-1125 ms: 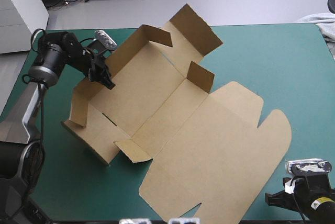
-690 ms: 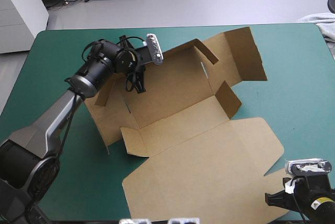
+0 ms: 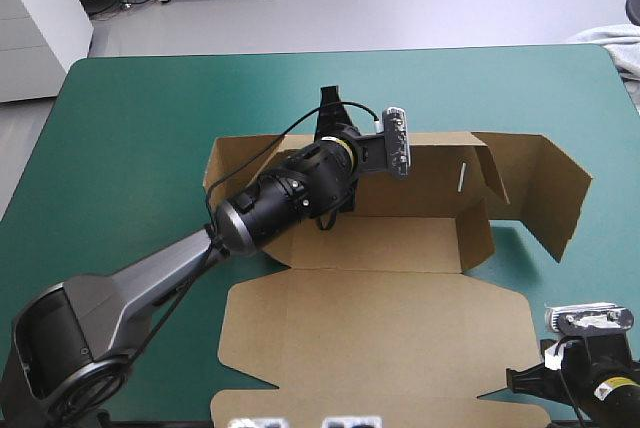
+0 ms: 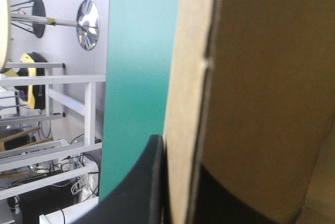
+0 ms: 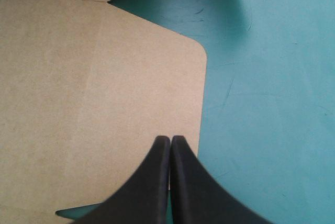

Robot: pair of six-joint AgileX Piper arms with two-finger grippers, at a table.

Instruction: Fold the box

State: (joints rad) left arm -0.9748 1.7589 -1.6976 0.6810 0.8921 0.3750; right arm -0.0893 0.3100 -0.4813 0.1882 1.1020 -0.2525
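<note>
A: Item one, the box (image 3: 380,248). Location and condition?

B: Brown board, middle of the bench (image 3: 150,118), partly formed. The far wall (image 3: 430,163) stands upright. An end flap (image 3: 545,188) is raised at the right-hand end, angled outward. The lid (image 3: 380,338) lies flat toward the near edge. The floor is open to view.

A: Item two, the left gripper (image 3: 332,123). Hold?

B: It pinches the far wall from above, all but closed. The wrist view shows one black finger (image 4: 146,182) on the outer, bench side and the other dark against the inner face, with the board (image 4: 246,77) between them. The arm reaches in over the bare bench and the box's left end.

A: Reason for that hold?

B: Judged, not observed: a grip on the top edge keeps the wall vertical and steadies the whole sheet, so the end flaps can be brought round and tucked against it.

A: Item three, the right gripper (image 5: 170,140).

B: Fingers pressed together in one point and holding nothing, over the lid's near right corner (image 5: 78,77), at the bench's near right.

A: Reason?

B: Probably parked clear of the work, though well placed to press the lid down if the sheet slides.

A: Risk to note?

B: The outward end flap looks unsecured. Until it is tucked, the wall likely depends on the left gripper alone.
</note>
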